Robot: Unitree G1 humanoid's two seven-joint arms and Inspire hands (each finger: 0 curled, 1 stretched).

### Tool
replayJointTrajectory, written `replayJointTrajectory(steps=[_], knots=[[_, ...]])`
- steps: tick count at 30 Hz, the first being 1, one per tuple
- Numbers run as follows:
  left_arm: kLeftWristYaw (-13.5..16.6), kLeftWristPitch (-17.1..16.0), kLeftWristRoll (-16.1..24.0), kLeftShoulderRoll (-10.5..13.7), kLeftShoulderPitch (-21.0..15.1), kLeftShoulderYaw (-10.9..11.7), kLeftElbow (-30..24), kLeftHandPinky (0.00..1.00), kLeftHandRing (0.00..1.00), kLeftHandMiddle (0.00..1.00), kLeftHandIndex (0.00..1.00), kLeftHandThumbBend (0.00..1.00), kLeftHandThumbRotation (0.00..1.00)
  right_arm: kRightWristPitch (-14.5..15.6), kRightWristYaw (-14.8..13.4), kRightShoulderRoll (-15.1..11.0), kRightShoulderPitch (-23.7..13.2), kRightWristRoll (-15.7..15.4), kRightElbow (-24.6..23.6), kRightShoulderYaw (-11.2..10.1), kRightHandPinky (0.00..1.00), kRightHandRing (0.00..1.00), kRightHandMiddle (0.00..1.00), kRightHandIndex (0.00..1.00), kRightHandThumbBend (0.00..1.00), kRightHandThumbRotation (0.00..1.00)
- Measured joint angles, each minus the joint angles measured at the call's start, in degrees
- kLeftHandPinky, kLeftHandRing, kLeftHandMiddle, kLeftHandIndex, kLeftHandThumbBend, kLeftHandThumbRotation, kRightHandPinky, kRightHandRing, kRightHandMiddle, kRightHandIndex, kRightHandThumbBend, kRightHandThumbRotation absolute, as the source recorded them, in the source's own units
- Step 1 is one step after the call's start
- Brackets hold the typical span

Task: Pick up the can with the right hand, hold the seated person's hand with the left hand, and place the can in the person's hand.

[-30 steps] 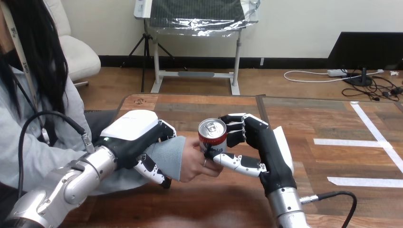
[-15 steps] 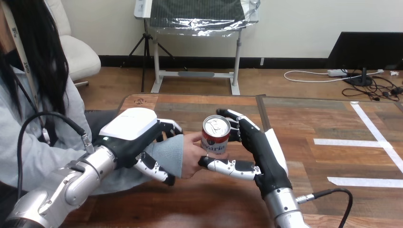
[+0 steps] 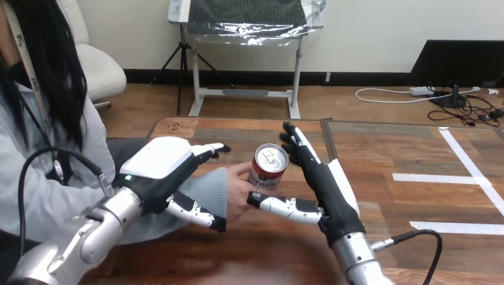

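Can: the can point(image 3: 268, 169) is standing upright in the person's hand point(image 3: 239, 191), above the table point(image 3: 416, 148).
Right hand: the right hand point(image 3: 324, 181) is held straight-fingered just beside the can, grasping nothing.
Left hand: the left hand point(image 3: 157, 163) is spanning the sleeve point(image 3: 205, 193), fingers straight, unclasped.
Handling: judged light, thin-walled, dentable and slick; grip mid-wall.
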Motion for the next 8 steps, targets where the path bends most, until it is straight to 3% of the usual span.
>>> replayJointTrajectory(steps=[8], knots=[[1.7, -0.2, -0.2, -0.6, 1.4, 0.0, 0.6, 0.97, 0.99, 0.99, 1.00, 1.00, 0.57, 0.1, 0.6, -1.0, 0.0, 0.2, -0.1, 0.0, 1.00, 0.98, 0.99, 1.00, 1.00, 0.56]])
